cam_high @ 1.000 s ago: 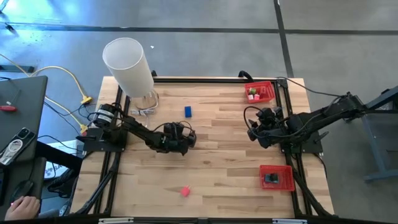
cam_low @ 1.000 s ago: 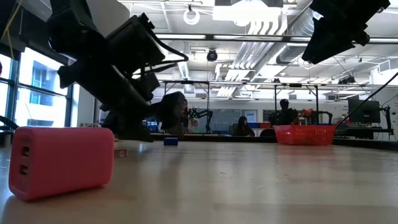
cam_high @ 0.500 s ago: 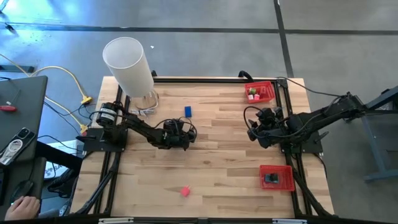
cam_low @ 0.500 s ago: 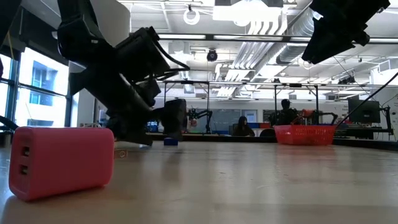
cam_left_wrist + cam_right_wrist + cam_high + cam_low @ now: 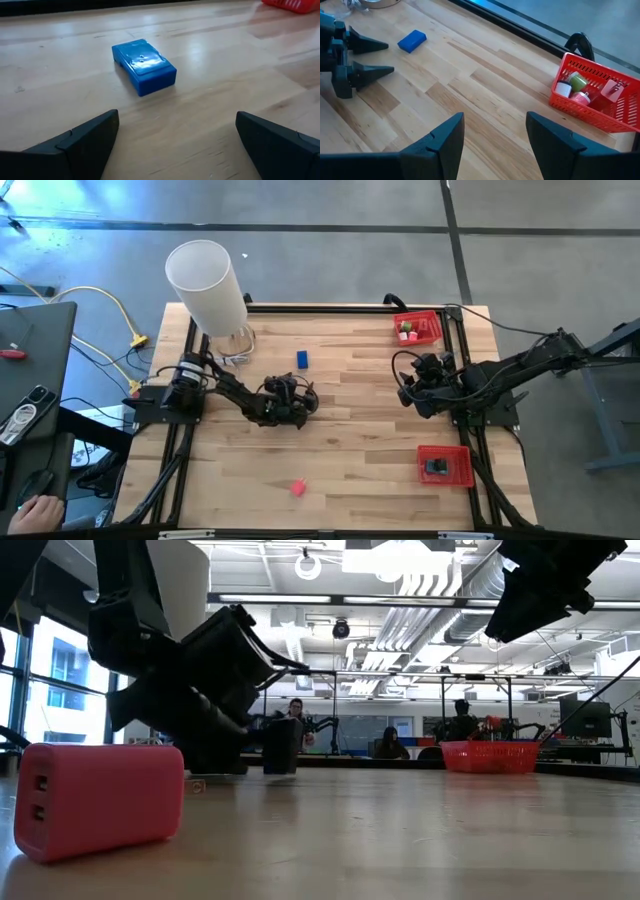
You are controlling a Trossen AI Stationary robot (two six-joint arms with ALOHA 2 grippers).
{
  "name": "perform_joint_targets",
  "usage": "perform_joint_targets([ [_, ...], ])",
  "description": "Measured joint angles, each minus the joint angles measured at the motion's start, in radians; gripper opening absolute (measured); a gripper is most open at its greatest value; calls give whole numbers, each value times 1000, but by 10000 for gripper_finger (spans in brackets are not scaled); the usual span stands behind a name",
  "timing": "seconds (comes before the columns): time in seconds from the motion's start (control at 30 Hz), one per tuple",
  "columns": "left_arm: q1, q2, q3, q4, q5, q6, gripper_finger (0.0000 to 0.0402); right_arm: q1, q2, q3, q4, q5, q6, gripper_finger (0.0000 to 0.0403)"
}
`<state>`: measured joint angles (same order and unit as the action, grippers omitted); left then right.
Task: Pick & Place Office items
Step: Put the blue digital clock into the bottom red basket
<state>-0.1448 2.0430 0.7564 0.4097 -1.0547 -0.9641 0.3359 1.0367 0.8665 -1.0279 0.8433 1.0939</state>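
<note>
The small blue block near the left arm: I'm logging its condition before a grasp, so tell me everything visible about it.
The small blue rectangular block looks like glossy plastic, with a slightly raised top panel bearing two tiny dots. It lies flat on the light wooden table, turned at an angle to the planks, touching only the wood. The open left gripper sits low just short of it, fingers spread wide and aimed at it, not yet around it.

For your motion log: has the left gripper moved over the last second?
Yes. The left gripper has swung slightly toward the blue piece, jaws open.
</note>
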Motion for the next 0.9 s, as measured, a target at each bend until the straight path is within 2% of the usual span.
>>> perform_joint_targets([
  [0.17, 12, 2, -1, 38, 5, 74, 394, 0, 0, 0, 0, 3, 0, 201],
  [0.9, 126, 2, 0, 51, 89, 88, 394, 0, 0, 0, 1, 3, 0, 201],
])
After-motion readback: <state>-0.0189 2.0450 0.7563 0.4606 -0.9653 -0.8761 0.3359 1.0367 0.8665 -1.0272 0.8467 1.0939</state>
